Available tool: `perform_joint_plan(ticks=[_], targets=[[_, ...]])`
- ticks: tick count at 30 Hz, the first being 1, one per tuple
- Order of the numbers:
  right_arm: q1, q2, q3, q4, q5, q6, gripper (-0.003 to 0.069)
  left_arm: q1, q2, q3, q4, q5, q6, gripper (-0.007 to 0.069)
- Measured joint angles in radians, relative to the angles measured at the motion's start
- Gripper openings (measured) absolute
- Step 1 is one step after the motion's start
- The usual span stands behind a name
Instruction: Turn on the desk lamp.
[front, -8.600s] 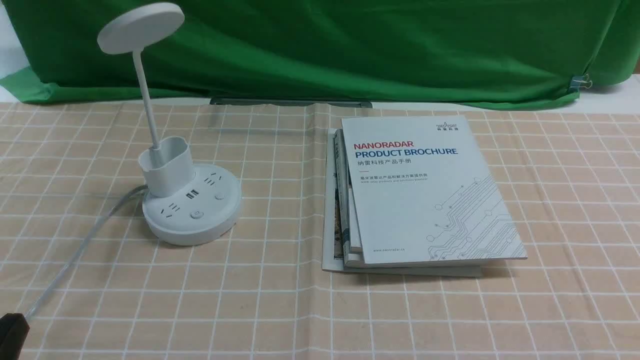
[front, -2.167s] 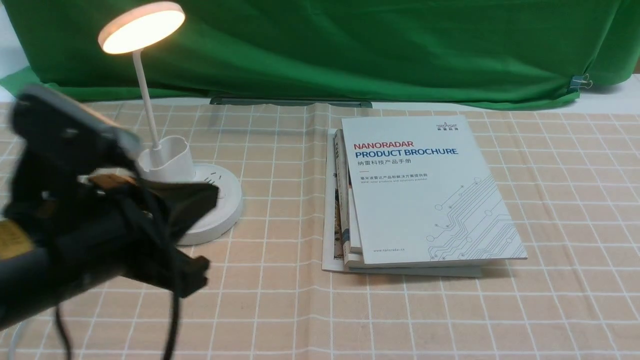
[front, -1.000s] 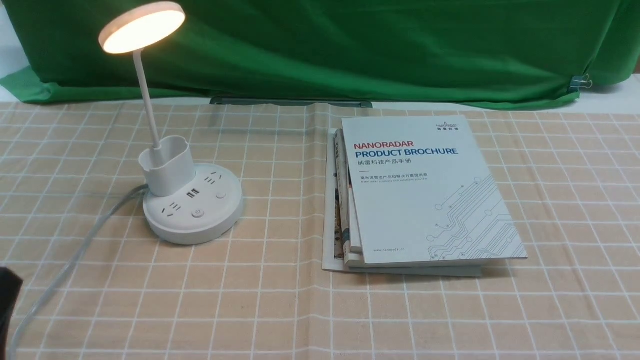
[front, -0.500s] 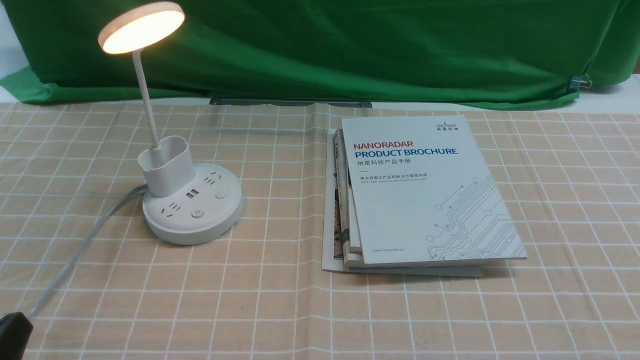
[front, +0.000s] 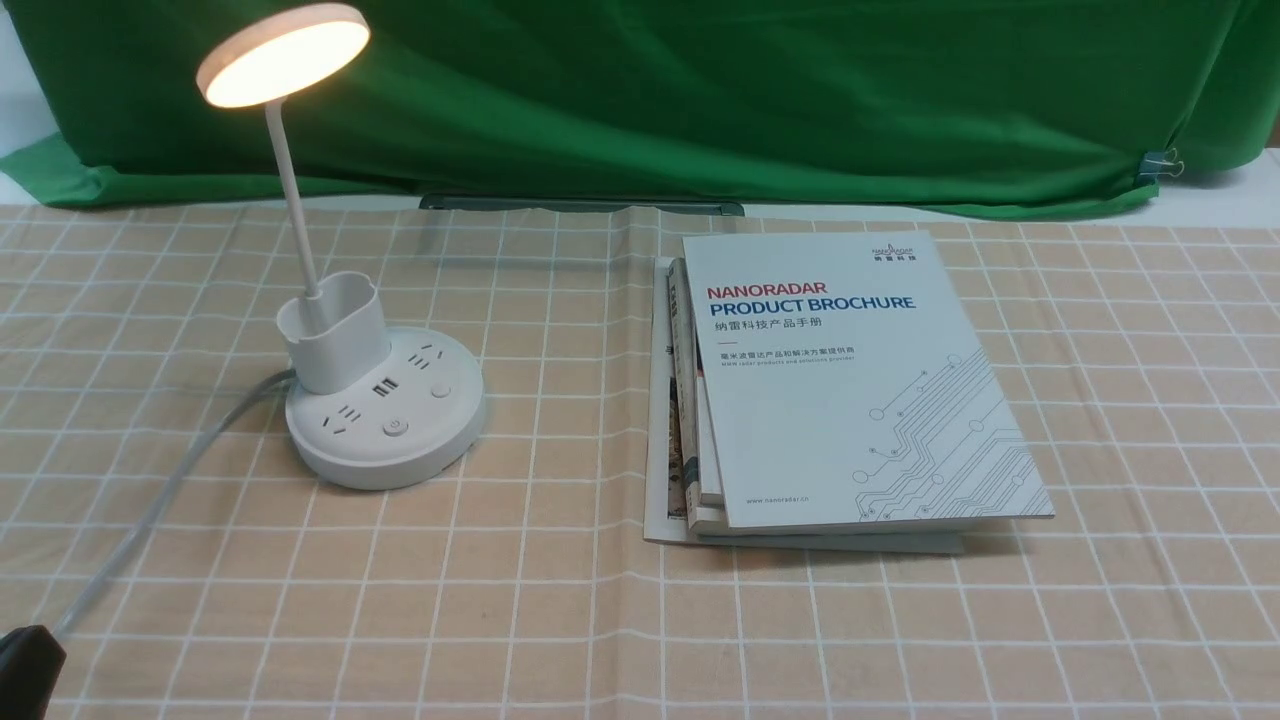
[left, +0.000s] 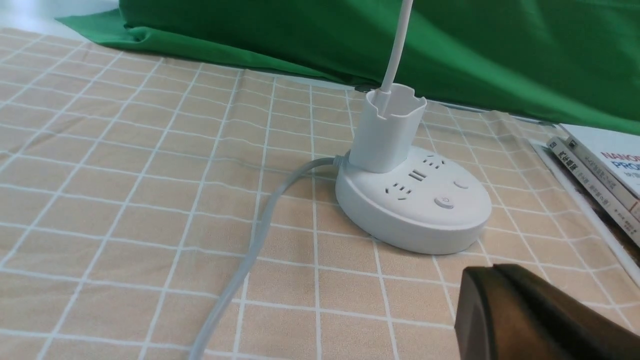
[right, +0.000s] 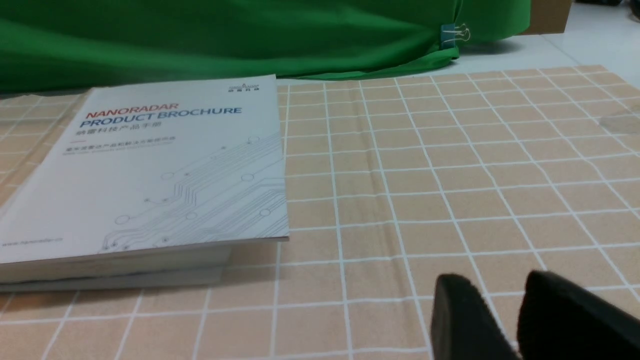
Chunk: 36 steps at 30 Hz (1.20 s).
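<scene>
The desk lamp (front: 385, 420) stands at the left of the checked cloth. Its disc head (front: 283, 55) glows warm white. The round base carries sockets, USB ports and a power button (front: 396, 428). The left wrist view shows the base (left: 415, 200), the cup holder (left: 387, 130) and the button (left: 444, 202). My left gripper (left: 495, 270) is shut and empty, low and short of the base. Only its tip (front: 25, 655) shows at the front view's bottom left corner. My right gripper (right: 500, 287) is slightly open and empty over bare cloth, and does not show in the front view.
The lamp's grey cable (front: 150, 510) runs from the base toward the near left corner. A stack of books topped by a white brochure (front: 850, 380) lies mid-table, also in the right wrist view (right: 150, 170). Green cloth (front: 700, 100) hangs along the back.
The lamp head was dark 8.6 s ago and is lit now. My left arm was over the base earlier and has drawn back to the near left corner.
</scene>
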Motion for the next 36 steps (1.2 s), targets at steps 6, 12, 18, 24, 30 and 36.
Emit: perform_joint_plan(ticks=[6,12,18,24,30,36], targets=[[0.000,0.000,0.000,0.000,0.000,0.000,0.0240,0.000,0.000,0.000,0.000,0.000,-0.004,0.0001],[0.000,0.000,0.000,0.000,0.000,0.000,0.0240,0.000,-0.001,0.000,0.000,0.004,0.005,0.0001],[0.000,0.000,0.000,0.000,0.000,0.000,0.0240,0.000,-0.001,0.000,0.000,0.005,0.038,0.0001],[0.000,0.000,0.000,0.000,0.000,0.000,0.0239,0.000,-0.001,0.000,-0.041,0.008,0.105,0.0001],[0.000,0.000,0.000,0.000,0.000,0.000,0.0239,0.000,-0.001,0.000,-0.072,0.008,0.158,0.0001],[0.000,0.000,0.000,0.000,0.000,0.000,0.0239,0.000,-0.001,0.000,-0.075,0.008,0.176,0.0001]])
